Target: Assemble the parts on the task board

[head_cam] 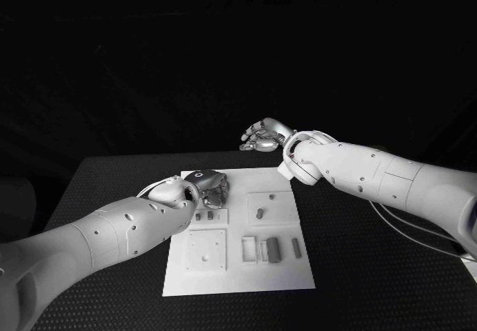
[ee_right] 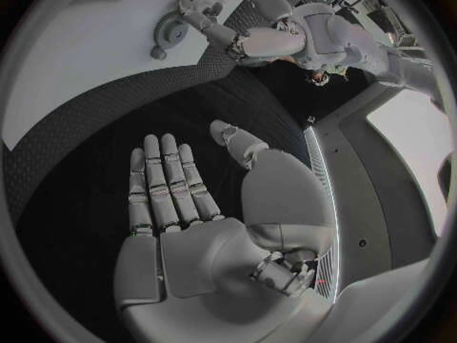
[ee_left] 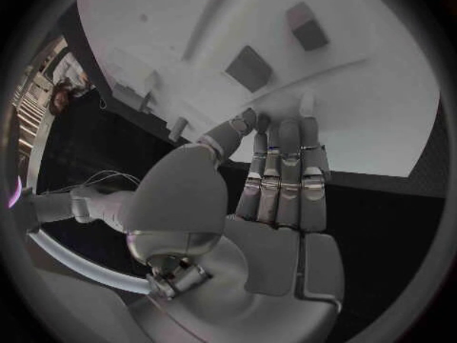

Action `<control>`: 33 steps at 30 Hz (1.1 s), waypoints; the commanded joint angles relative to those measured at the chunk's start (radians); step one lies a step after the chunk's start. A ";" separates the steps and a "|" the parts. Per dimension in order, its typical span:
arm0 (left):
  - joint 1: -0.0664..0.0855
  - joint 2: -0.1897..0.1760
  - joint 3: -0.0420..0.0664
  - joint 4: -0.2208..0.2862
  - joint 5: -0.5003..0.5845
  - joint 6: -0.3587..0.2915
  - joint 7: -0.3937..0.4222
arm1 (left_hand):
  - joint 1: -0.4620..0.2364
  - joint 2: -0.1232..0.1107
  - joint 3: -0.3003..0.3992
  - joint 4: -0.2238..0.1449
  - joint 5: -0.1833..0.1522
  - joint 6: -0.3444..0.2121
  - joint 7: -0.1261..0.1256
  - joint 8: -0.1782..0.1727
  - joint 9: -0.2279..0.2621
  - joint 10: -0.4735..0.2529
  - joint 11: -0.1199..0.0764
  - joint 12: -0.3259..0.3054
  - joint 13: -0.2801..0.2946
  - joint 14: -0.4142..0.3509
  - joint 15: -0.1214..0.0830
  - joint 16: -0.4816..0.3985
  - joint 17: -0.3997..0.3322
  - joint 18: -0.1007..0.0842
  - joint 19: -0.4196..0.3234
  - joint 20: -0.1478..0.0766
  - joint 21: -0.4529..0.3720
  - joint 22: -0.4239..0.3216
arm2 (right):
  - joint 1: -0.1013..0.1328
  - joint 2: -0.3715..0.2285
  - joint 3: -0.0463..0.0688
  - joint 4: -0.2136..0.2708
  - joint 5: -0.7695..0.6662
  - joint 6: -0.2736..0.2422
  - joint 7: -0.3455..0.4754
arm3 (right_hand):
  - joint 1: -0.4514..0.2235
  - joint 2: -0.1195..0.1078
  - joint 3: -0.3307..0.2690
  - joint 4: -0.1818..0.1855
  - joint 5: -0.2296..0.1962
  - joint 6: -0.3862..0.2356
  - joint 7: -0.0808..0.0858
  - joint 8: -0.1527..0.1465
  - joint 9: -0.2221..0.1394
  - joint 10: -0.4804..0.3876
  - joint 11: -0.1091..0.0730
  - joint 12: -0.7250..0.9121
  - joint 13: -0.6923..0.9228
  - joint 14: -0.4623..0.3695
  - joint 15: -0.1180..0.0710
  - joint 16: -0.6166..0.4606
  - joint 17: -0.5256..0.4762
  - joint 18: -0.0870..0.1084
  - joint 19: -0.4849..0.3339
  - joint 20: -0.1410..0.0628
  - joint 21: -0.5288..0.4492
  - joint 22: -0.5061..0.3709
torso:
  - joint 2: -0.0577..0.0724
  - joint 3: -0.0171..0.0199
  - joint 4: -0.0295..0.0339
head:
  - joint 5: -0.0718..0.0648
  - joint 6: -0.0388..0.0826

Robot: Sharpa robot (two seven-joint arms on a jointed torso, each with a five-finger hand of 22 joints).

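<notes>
Board [head_cam: 283, 272]: white plate, mid-desk, long side running from near edge toward far edge. Parts [head_cam: 269, 249]: small grey pieces lying in a row near the board's near right; another [head_cam: 259, 213] in a recess further back. Left hand [head_cam: 207, 188]: over the board's far left corner, fingers [ee_left: 282, 160] bent, pressed together, tips touching the plate, holding nothing. Right hand [head_cam: 262, 135]: beyond the desk's far edge, well apart from the board, fingers side by side, empty. Desk [head_cam: 387, 276]: black. Risk: flat fingertips may push the board or slide a part instead of grasping it.
</notes>
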 commanded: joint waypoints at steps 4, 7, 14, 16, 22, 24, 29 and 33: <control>-0.003 -0.003 -0.001 0.011 -0.008 0.031 0.011 | 0.001 0.008 0.006 0.000 0.007 0.011 0.003 0.008 0.001 0.014 -0.001 0.002 0.001 0.016 -0.002 0.006 0.005 0.016 0.016 -0.002 0.008 0.009 | 0.000 -0.001 0.000 0.001 -0.001 0.000 0.010 | 0.010 -0.002 -0.006 0.000 0.004 -0.006 0.027 0.006 -0.001 0.007 -0.002 -0.006 -0.001 0.000 0.003 -0.006 0.002 -0.015 -0.005 0.000 -0.005 0.001 | 0.000 -0.0003 0.0004 | -0.001 -0.001; -0.003 -0.004 -0.001 0.011 -0.008 0.027 0.011 | 0.001 0.007 0.007 0.000 0.008 0.012 0.004 0.009 0.000 0.020 -0.002 0.003 0.002 0.020 -0.003 0.008 0.007 0.017 0.020 -0.003 0.010 0.013 | 0.000 0.000 0.000 0.001 -0.001 -0.001 0.010 | 0.010 -0.002 -0.006 0.000 0.004 -0.006 0.027 0.006 -0.001 0.007 -0.002 -0.006 -0.002 0.000 0.003 -0.006 0.002 -0.015 -0.005 0.000 -0.005 0.002 | 0.000 -0.0004 0.0006 | -0.002 -0.002; -0.003 -0.005 -0.001 0.008 -0.008 0.030 0.012 | -0.001 0.006 0.007 0.000 0.007 0.013 0.007 0.009 -0.003 0.026 -0.002 0.003 0.002 0.027 -0.004 0.012 0.012 0.019 0.027 -0.004 0.013 0.020 | 0.000 0.000 0.000 0.000 -0.001 0.000 0.010 | 0.010 -0.002 -0.006 0.000 0.004 -0.006 0.026 0.006 -0.002 0.007 -0.002 -0.006 -0.002 0.000 0.003 -0.007 0.003 -0.015 -0.005 0.000 -0.005 0.002 | 0.001 0.0000 0.0000 | -0.002 -0.002; -0.003 -0.004 -0.001 0.007 -0.008 0.033 0.011 | -0.004 0.005 0.005 0.001 0.006 0.013 0.008 0.009 -0.005 0.027 -0.003 0.002 0.002 0.030 -0.005 0.014 0.014 0.020 0.030 -0.004 0.014 0.022 | 0.000 0.000 0.000 0.000 -0.001 0.000 0.010 | 0.010 -0.002 -0.006 0.000 0.004 -0.006 0.026 0.006 -0.002 0.007 -0.002 -0.006 -0.002 0.000 0.003 -0.007 0.003 -0.015 -0.005 0.000 -0.005 0.002 | 0.001 0.0000 0.0000 | -0.002 -0.002; -0.003 0.002 -0.001 -0.005 -0.008 0.039 0.010 | -0.002 0.009 0.004 0.000 0.006 0.016 0.011 0.011 -0.009 0.033 -0.006 0.000 0.001 0.050 -0.009 0.034 0.026 0.026 0.050 -0.009 0.025 0.038 | 0.000 0.001 0.000 0.001 -0.001 0.000 0.010 | 0.010 -0.002 -0.006 0.000 0.004 -0.006 0.026 0.006 -0.002 0.007 -0.002 -0.006 -0.003 0.000 0.003 -0.007 0.003 -0.016 -0.005 0.000 -0.006 0.003 | 0.001 0.0001 0.0001 | -0.003 -0.001; -0.003 0.006 -0.002 -0.013 -0.008 0.041 0.010 | 0.001 0.011 0.005 0.000 0.006 0.018 0.010 0.012 -0.010 0.035 -0.007 -0.001 0.001 0.052 -0.010 0.039 0.028 0.027 0.053 -0.010 0.027 0.044 | 0.000 0.001 0.000 0.002 -0.001 0.000 0.010 | 0.010 -0.002 -0.006 0.000 0.004 -0.006 0.026 0.006 -0.002 0.007 -0.002 -0.006 -0.003 0.000 0.003 -0.007 0.003 -0.016 -0.005 0.000 -0.006 0.003 | 0.001 0.0004 0.0000 | -0.003 -0.002; -0.006 0.008 -0.004 -0.019 -0.008 0.061 0.004 | 0.004 0.013 0.007 0.000 0.006 0.021 0.011 0.013 -0.011 0.035 -0.007 -0.003 0.000 0.052 -0.010 0.042 0.030 0.028 0.053 -0.010 0.029 0.049 | 0.000 0.002 0.000 0.004 -0.001 0.000 0.010 | 0.009 -0.002 -0.007 0.000 0.004 -0.006 0.026 0.006 -0.002 0.007 -0.002 -0.006 -0.003 0.000 0.003 -0.008 0.003 -0.016 -0.005 0.000 -0.006 0.003 | 0.001 0.0007 -0.0004 | -0.005 -0.002; -0.010 0.011 -0.008 -0.026 -0.011 0.074 0.002 | 0.005 0.018 0.009 0.000 0.006 0.026 0.013 0.016 -0.012 0.035 -0.007 -0.005 -0.003 0.057 -0.010 0.047 0.031 0.030 0.058 -0.010 0.032 0.056 | 0.000 0.002 0.000 0.004 -0.001 -0.001 0.010 | 0.009 -0.002 -0.007 0.000 0.004 -0.006 0.026 0.006 -0.002 0.007 -0.002 -0.006 -0.004 0.001 0.003 -0.008 0.004 -0.016 -0.005 0.000 -0.006 0.004 | 0.001 0.0008 -0.0001 | -0.006 -0.003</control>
